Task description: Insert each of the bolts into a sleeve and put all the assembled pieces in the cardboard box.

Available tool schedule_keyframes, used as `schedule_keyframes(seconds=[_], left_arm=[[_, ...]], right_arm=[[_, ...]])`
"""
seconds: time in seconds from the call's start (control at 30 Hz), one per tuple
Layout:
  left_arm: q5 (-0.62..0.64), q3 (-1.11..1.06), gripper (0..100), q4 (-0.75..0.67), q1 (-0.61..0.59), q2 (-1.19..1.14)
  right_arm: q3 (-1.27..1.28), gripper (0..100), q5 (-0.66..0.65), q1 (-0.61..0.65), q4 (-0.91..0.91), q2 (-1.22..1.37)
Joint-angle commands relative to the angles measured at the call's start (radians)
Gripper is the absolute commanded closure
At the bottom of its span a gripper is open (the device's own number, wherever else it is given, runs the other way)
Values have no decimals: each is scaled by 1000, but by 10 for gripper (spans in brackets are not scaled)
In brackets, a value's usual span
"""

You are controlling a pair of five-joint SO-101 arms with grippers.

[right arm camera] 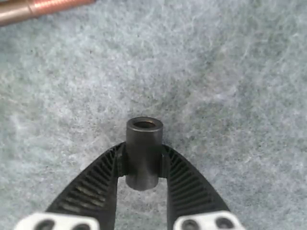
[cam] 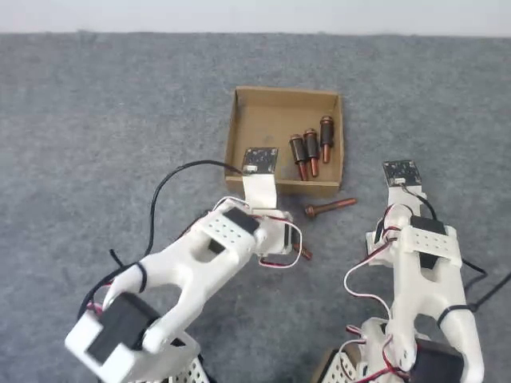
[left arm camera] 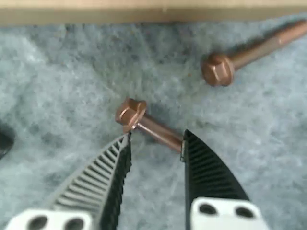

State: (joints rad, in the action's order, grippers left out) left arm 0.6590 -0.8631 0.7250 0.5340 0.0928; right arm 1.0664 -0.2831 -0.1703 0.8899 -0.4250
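The left gripper (left arm camera: pixel 156 139) is standing partly open astride the bolt (left arm camera: pixel 148 125) lying on the carpet (left arm camera: pixel 57 72) near the cardboard box (cam: pixel 231 132), but its jaws are not square to the bolt's shank, while the right gripper (right arm camera: pixel 143 154) is clamping the sleeve (right arm camera: pixel 144 143) upright, bore up.

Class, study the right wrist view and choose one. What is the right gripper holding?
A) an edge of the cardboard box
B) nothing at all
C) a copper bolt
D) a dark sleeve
D: the right gripper is shut on a dark sleeve. Its jaws press on either side, and the sleeve's open bore points away from the gripper.
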Motion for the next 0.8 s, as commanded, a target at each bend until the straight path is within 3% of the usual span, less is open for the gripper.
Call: schedule_keyframes(seconds=[0.0, 0.5, 0.77], left_arm=[[6, 77, 840, 14, -9, -40], [3, 255, 847, 146, -8, -212], [-58, 257, 987, 147, -3, -212]], right_arm=[[-3, 991, -15, -8, -15, -44], [-3, 991, -15, -12, -10, -44], [-3, 991, -15, -13, -10, -44]])
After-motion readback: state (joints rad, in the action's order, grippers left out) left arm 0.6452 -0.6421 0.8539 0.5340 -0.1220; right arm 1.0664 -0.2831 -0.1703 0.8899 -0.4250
